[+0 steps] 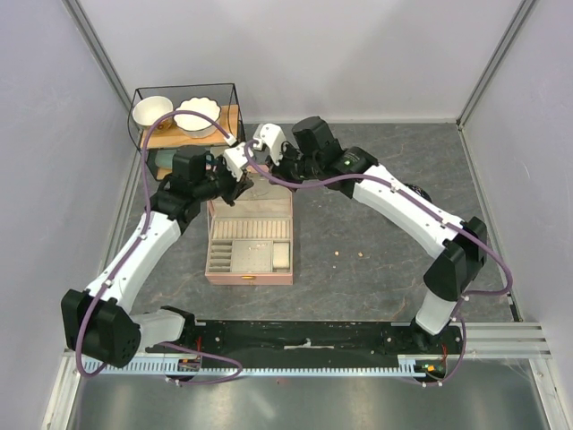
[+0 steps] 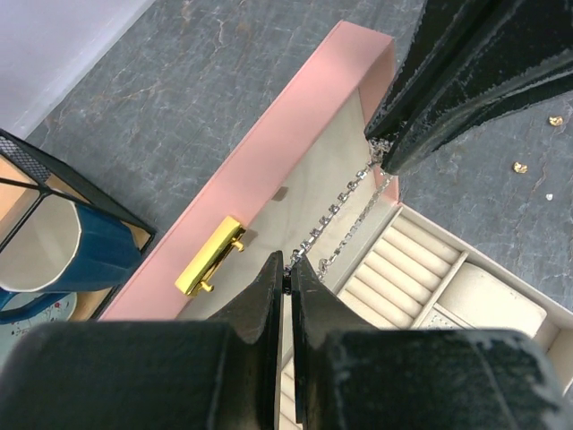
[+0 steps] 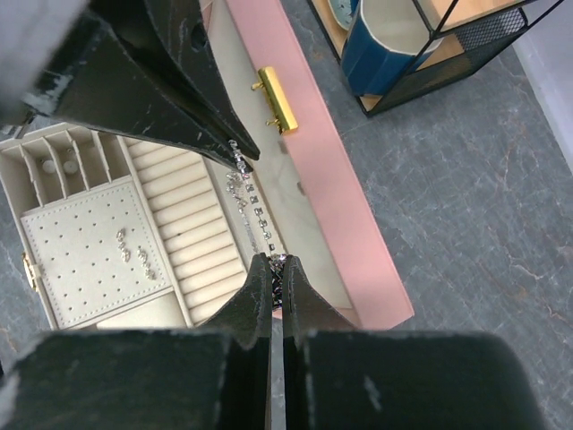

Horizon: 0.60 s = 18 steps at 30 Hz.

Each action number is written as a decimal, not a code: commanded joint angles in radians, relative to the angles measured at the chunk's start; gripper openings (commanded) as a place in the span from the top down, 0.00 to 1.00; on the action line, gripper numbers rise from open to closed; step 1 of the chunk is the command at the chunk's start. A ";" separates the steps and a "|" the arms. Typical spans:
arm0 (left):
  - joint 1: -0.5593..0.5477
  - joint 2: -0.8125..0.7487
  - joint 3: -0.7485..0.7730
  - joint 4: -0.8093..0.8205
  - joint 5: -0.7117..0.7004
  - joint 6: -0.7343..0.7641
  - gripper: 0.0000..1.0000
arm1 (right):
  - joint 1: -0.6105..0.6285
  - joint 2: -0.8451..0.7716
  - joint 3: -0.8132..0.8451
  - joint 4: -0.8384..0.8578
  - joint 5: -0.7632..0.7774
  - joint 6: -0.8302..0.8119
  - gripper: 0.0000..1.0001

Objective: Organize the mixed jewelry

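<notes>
A thin silvery chain (image 2: pixel 345 195) hangs stretched between my two grippers over the open pink box (image 1: pixel 249 240). My left gripper (image 2: pixel 288 266) is shut on one end of the chain. My right gripper (image 3: pixel 276 267) is shut on the other end; the chain (image 3: pixel 249 193) runs from it up to the left gripper's tips. Both grippers meet above the box's raised lid (image 2: pixel 269 152) in the top view, the left (image 1: pixel 240 184) and the right (image 1: pixel 269 175). Tiny pale gold pieces (image 1: pixel 336 257) lie on the table right of the box, also in the left wrist view (image 2: pixel 519 167).
The box tray has ring rolls (image 3: pixel 183 224) and a dotted earring pad (image 3: pixel 94 251) holding small earrings. A black wire shelf (image 1: pixel 183 125) with white bowls and a blue cup (image 3: pixel 389 40) stands at the back left. A gold clasp (image 2: pixel 210 255) sits on the lid.
</notes>
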 commanded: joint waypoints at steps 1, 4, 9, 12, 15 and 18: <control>0.043 -0.006 0.003 0.023 -0.015 0.046 0.99 | -0.007 0.021 0.062 -0.012 0.066 0.022 1.00; 0.048 0.007 0.007 0.026 -0.010 0.046 0.98 | -0.008 0.040 0.077 -0.010 0.071 0.027 1.00; 0.061 0.013 0.007 0.029 -0.012 0.055 0.99 | -0.007 0.053 0.080 -0.006 0.072 0.027 1.00; 0.065 0.017 0.005 0.032 -0.015 0.058 0.99 | -0.007 0.057 0.083 -0.004 0.081 0.025 1.00; 0.069 0.025 0.003 0.040 -0.018 0.061 0.98 | -0.007 0.061 0.086 -0.001 0.083 0.027 1.00; 0.075 0.031 0.005 0.044 -0.021 0.069 0.98 | -0.005 0.067 0.085 0.002 0.087 0.027 1.00</control>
